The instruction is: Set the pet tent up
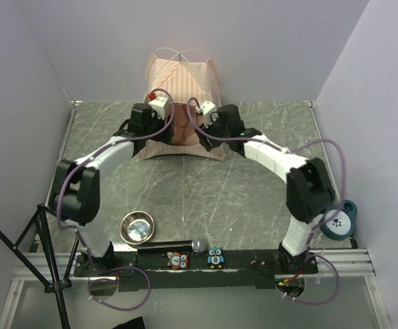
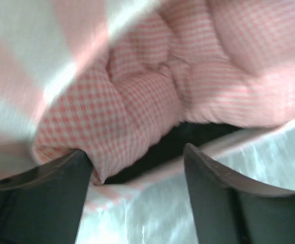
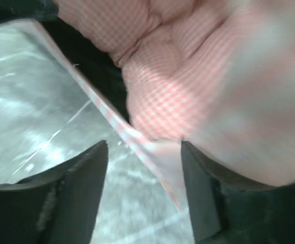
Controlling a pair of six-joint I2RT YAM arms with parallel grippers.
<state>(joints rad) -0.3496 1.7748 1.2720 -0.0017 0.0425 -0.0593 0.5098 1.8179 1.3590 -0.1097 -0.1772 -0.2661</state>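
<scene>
The pet tent (image 1: 183, 82) stands at the far edge of the counter (image 1: 206, 199), backed against the rear wall (image 1: 185, 27), its thin white poles (image 1: 175, 53) crossing in loops above the striped roof. Inside its front opening lies the pink checked cushion (image 2: 198, 86), resting on the tent's black floor (image 2: 173, 145). I have both end effectors at that opening. The left end effector (image 2: 137, 155) is spread wide, with one corner of the cushion touching a finger (image 2: 61, 183) but not pinched. The right end effector (image 3: 145, 147) is likewise spread, and the tent's striped front hem (image 3: 114, 122) runs between its fingers, unheld. By my reading the job is not yet done: frame low, fabric slack, cushion in. What remains, as far as I can judge, is to lift the tent into shape and to draw both arms clear. A metal bowl (image 1: 137, 227) sits near the arm bases, well apart from the tent.
</scene>
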